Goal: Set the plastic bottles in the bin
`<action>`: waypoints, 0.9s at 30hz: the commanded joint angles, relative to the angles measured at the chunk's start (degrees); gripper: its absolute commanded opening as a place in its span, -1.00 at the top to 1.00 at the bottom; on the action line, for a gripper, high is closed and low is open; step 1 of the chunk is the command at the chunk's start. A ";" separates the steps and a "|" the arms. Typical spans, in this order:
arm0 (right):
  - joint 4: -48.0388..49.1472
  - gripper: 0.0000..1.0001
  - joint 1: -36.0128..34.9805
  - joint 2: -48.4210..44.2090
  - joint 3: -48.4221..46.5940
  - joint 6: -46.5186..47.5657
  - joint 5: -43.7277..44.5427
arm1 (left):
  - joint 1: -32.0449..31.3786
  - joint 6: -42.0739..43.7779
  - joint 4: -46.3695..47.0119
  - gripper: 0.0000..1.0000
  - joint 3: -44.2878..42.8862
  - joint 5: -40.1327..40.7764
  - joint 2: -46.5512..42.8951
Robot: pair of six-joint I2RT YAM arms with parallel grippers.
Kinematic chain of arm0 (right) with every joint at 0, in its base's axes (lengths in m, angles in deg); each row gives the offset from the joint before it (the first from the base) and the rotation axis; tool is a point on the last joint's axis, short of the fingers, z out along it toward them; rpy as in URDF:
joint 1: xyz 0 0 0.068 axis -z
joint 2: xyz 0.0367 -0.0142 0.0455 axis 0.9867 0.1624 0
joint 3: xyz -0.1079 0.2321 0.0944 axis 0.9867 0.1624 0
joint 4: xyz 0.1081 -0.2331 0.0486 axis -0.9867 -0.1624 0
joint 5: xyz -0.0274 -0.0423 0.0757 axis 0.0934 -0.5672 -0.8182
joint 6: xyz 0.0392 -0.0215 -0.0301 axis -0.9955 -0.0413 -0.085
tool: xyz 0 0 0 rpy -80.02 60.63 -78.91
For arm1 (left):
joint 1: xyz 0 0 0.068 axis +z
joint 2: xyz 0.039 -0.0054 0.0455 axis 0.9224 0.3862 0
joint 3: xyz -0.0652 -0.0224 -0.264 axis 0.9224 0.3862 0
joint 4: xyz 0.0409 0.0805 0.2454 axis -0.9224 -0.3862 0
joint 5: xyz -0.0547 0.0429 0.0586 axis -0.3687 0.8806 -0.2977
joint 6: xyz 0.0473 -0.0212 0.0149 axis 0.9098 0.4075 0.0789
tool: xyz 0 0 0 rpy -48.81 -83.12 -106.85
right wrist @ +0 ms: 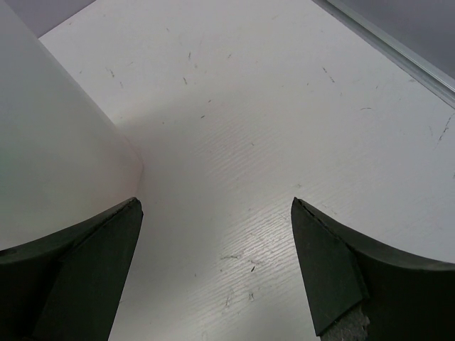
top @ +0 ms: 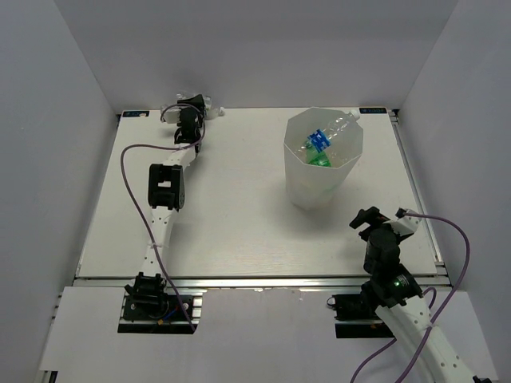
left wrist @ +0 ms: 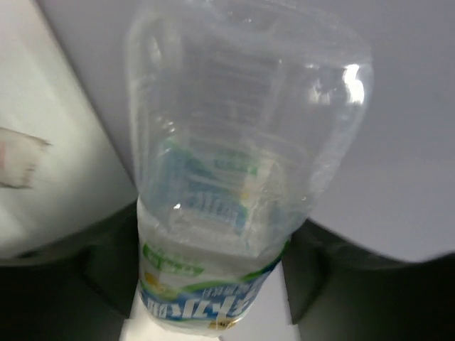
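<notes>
My left gripper point(top: 190, 112) is stretched to the table's far left corner, by the back wall. It is closing on a clear plastic bottle point(top: 197, 101) with a blue and green label. In the left wrist view that bottle point(left wrist: 242, 142) fills the space between my dark fingers point(left wrist: 106, 266), its label low down. The white faceted bin point(top: 315, 189) stands right of centre. It holds a clear bottle with a blue label point(top: 321, 137) and a green bottle point(top: 319, 159). My right gripper point(top: 366, 217) is open and empty, just near and right of the bin. The bin's wall point(right wrist: 50, 142) shows at the left of the right wrist view, beside the gripper point(right wrist: 215, 202).
Grey walls close the table in at the back and both sides. A metal rail point(right wrist: 398, 50) runs along the table's right edge. A purple cable point(top: 128, 159) loops off the left arm. White tabletop point(top: 239, 207) lies between the arms and the bin.
</notes>
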 commanded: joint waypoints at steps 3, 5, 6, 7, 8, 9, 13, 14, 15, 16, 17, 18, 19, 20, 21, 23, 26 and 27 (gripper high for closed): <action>3.40 -0.79 0.21 0.94 -2.39 0.73 2.43 | 1.91 1.38 -0.90 0.02 3.05 -1.38 -0.89; 3.40 -0.79 0.12 0.86 -2.39 0.64 1.81 | 2.00 1.91 0.06 0.28 5.34 -3.05 -2.73; 3.14 -0.79 0.12 0.68 -2.56 0.64 1.64 | 2.09 2.78 0.76 0.34 6.57 -4.28 -5.01; 2.96 -0.79 0.21 0.33 -2.56 0.64 1.11 | 2.09 3.40 1.55 0.36 9.89 -6.73 -6.51; 2.61 -0.79 0.12 0.07 -2.65 0.29 0.76 | 2.00 4.01 3.04 0.39 11.66 -8.06 -8.09; 2.08 -0.79 0.12 -0.28 -2.65 0.12 0.41 | 2.00 5.15 3.92 0.40 13.42 -9.37 -11.76; 1.55 -0.79 0.12 -2.57 -2.13 -0.15 -3.01 | 1.74 8.49 7.09 0.53 23.26 -14.91 -23.61; 1.64 -0.79 0.21 -2.83 -2.04 -0.15 -3.55 | 1.48 9.72 8.32 0.56 27.89 -15.88 -26.45; 1.64 -0.79 0.21 -3.10 -1.77 -0.06 -4.07 | 1.04 12.78 8.50 0.57 30.12 -16.07 -29.26; 1.81 -0.79 0.12 -3.36 -1.77 0.11 -5.30 | -0.18 14.46 8.16 0.57 31.97 -16.42 -34.94; 2.08 -0.79 0.12 -3.45 -1.68 0.38 -6.09 | -0.89 16.57 7.46 0.57 34.86 -17.64 -37.70; 2.25 -0.79 0.21 -3.45 -1.60 0.64 -6.97 | -1.77 20.94 6.58 0.57 35.93 -19.82 -40.33; 2.95 -0.79 0.21 -3.45 -1.42 1.43 -8.72 | -3.61 22.72 5.27 0.58 36.81 -20.72 -42.88; 3.31 -0.79 0.21 -3.45 -1.33 1.78 -9.61 | -4.76 26.83 3.60 0.60 38.65 -22.81 -47.87; 3.66 -0.79 0.21 -3.36 -1.25 2.22 -10.31 | -5.99 28.70 3.15 0.60 39.71 -23.44 -50.18; 5.06 -0.79 0.21 -3.36 -0.63 3.10 -12.51 | -10.64 33.95 1.65 0.61 42.69 -23.10 -57.10; 5.51 -0.79 0.21 -3.54 -0.80 3.72 -15.76 | -18.02 42.12 -1.15 0.61 44.37 -21.08 -64.06; 5.42 -0.79 0.21 -3.89 -0.89 3.63 -16.29 | -19.69 43.90 -2.12 0.60 44.46 -20.99 -65.31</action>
